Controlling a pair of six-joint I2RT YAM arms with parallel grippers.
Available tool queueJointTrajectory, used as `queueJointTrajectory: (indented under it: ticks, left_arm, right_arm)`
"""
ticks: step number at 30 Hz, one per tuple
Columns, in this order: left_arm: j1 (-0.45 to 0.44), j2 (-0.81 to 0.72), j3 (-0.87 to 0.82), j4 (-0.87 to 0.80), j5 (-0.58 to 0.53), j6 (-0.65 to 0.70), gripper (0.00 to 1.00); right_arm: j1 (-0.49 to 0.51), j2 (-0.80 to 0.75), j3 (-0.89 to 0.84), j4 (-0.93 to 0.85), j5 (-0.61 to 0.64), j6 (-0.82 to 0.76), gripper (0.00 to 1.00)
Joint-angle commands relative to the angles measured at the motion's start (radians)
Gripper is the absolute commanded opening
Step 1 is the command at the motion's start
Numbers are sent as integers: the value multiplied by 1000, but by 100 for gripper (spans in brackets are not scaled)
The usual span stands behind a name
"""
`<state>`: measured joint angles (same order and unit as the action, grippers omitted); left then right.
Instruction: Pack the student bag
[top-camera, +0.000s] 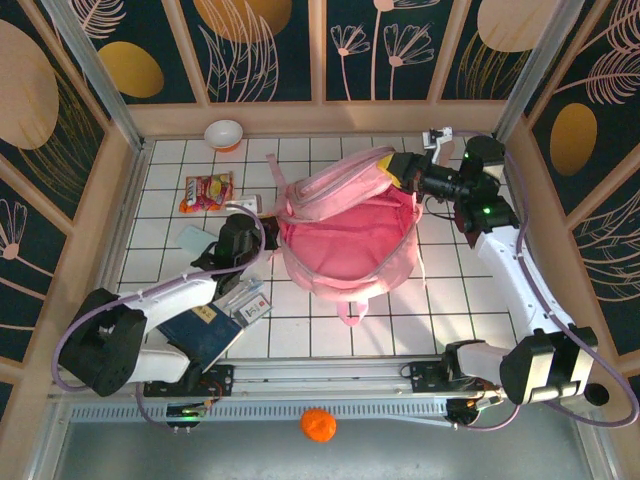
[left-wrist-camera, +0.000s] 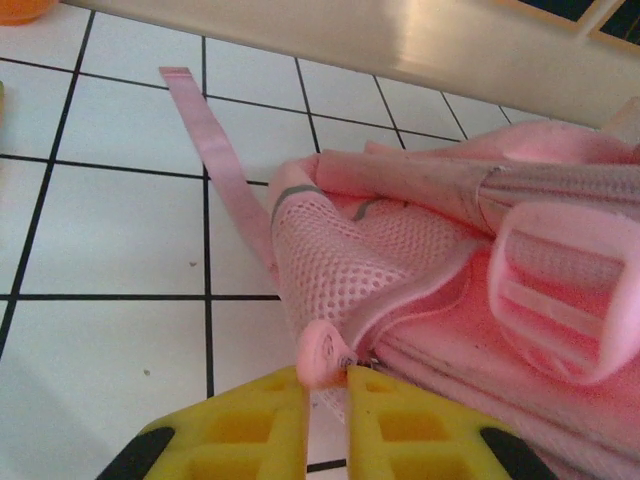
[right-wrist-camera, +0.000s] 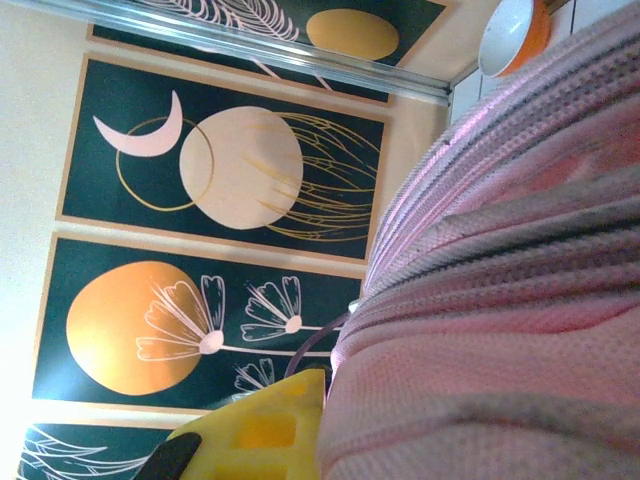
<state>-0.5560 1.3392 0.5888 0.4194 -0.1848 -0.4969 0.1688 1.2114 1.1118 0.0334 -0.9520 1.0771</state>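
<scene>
Pink fabric: one bag lies open mid-tabletop, its flap held up at the far right by the right pincer, pressed together on the cloth. The left pincer sits at the bag's left edge, fingers a slit apart with the zip pull at their tips; whether it pinches, I cannot tell. Left of the bag are one bowl, one snack packet and one blue book. One strap trails over bare tiles. Open tiles lie near and right.
</scene>
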Motion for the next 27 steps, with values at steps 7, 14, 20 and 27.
queueJointTrajectory:
  ticks: [7, 14, 20, 27]
  left_arm:
    - [18, -4, 41, 62, -4, 62, 38]
    - [16, -111, 56, 127, 343, 415, 72]
    - [16, -163, 120, -1, 280, 558, 78]
    - [18, -136, 236, -234, -29, 278, 83]
  right_arm:
    - [-4, -46, 10, 172, 3, 34, 0]
    - [27, -88, -25, 64, 233, -35, 0]
    - [98, -143, -143, 166, 462, 7, 0]
    - [166, -104, -225, 234, 590, -21, 0]
